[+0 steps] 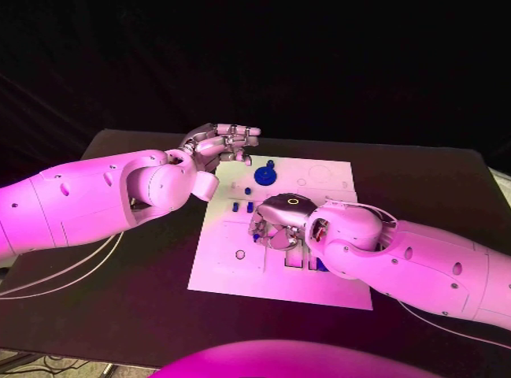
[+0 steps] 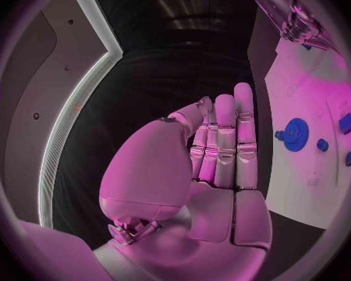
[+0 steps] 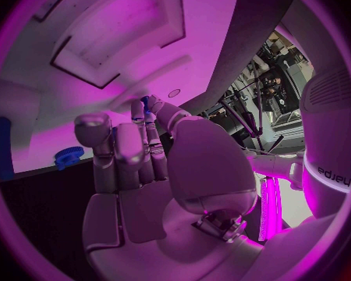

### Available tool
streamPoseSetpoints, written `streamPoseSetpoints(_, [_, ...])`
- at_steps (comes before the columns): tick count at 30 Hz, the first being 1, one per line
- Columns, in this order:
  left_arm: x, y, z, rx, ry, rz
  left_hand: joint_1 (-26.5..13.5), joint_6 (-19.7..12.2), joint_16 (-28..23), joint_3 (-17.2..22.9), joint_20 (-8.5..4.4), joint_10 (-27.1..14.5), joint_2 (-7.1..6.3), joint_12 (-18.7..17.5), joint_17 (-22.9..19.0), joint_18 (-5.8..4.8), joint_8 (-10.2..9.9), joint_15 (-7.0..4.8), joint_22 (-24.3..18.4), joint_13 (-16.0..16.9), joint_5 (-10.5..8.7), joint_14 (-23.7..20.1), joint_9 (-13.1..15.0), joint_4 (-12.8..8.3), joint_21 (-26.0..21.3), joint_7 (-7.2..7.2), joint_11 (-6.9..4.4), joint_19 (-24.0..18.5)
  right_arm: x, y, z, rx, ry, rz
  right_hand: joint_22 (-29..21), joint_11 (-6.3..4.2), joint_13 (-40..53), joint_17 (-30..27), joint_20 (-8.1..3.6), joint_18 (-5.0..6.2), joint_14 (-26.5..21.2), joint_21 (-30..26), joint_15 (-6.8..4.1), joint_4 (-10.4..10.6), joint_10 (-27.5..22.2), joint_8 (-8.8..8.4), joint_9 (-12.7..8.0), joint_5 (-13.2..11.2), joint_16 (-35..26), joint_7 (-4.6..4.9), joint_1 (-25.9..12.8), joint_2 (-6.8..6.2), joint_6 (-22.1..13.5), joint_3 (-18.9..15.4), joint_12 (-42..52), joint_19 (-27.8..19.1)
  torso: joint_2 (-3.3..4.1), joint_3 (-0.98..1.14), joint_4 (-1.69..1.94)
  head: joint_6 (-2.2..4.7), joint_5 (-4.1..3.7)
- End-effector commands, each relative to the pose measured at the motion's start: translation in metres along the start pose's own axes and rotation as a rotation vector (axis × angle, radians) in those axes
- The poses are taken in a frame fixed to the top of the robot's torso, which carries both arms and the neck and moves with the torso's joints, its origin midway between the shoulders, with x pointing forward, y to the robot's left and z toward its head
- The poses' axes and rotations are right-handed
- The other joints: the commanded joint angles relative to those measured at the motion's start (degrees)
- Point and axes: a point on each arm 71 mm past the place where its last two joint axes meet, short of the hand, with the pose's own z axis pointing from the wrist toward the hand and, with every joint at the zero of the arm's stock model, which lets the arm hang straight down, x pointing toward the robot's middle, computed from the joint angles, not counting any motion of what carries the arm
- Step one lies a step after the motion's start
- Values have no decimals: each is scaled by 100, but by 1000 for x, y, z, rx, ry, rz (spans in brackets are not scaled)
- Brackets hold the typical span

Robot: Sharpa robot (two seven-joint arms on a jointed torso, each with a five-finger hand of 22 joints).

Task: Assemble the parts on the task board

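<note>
- We see the white board (image 1: pixel 227 264) in the middle of the black table (image 1: pixel 119 315), with small blue parts scattered on it.
- Our left hand (image 1: pixel 219 145) hangs over the board's far left corner, well clear of the work. In the left wrist view its fingers (image 2: pixel 222 143) lie straight and close side by side, nothing in them. We read it as empty and parked, likely to keep out of the other arm's way.
- Blue gear (image 1: pixel 265 175) sits on the far part of the board, just beside the left hand, not touched; it also shows in the left wrist view (image 2: pixel 296 133), with small blue pegs (image 2: pixel 322 145) near it.
- Our right hand (image 1: pixel 280 224) is down over the board's middle, palm toward the plate, covering the slots there.
- In the right wrist view a fingertip and thumb show by a small blue part (image 3: pixel 147 101), the hand well above the board surface. We cannot tell if it is a pinch on that part; most of the piece is hidden, so we cannot name it.
- Tilted pose suits lowering a part into a recess; which recess, we cannot tell.
- More blue pieces (image 1: pixel 321 265) lie on the board beside the right wrist, still loose.
- Our judgement: one insertion may be in hand, several parts left.
</note>
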Motion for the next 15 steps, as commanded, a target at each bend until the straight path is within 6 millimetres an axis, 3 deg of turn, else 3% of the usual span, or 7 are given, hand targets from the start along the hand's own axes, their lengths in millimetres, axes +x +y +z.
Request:
streamPoseSetpoints(1, [2,-1,1,9,17,2,-74,-45,-9,-21,9,-49,14,-37,-9,48,9,5,9,-9,18,-31,-8,-16,40,12,0,-38,2,-5,-1,25,-7,0,-184,102,-80,-2,76,-13,153,-117,57,-3,-302,-92,-52,20,1,56,-20,-95,-197,-73,-116,-76,-2,-1,-3,1,3])
streamPoseSetpoints(5, [2,0,1,4,20,1,-92,-58,-7,-29,14,-59,11,-40,-12,47,8,10,12,-15,18,-34,-12,-14,41,17,6,-44,0,-7,-6,24,-36,7,-769,174,-55,-233,156,102,-9,-511,116,-50,-821,-92,-143,14,-198,32,10,-187,-619,-290,-106,-389,-6,4,0,19,5])
streamPoseSetpoints(15, [1,0,0,-1,24,5,-118,-76,-2,-38,21,-73,12,-44,-14,47,7,17,15,-22,18,-35,-18,-8,41,23,13,-49,-18,-14,-29,28,-105,20,-741,147,1,-207,161,101,0,-499,101,-81,-831,-15,-110,29,-139,49,74,-148,-540,-488,231,-355,-23,-10,-17,111,-42])
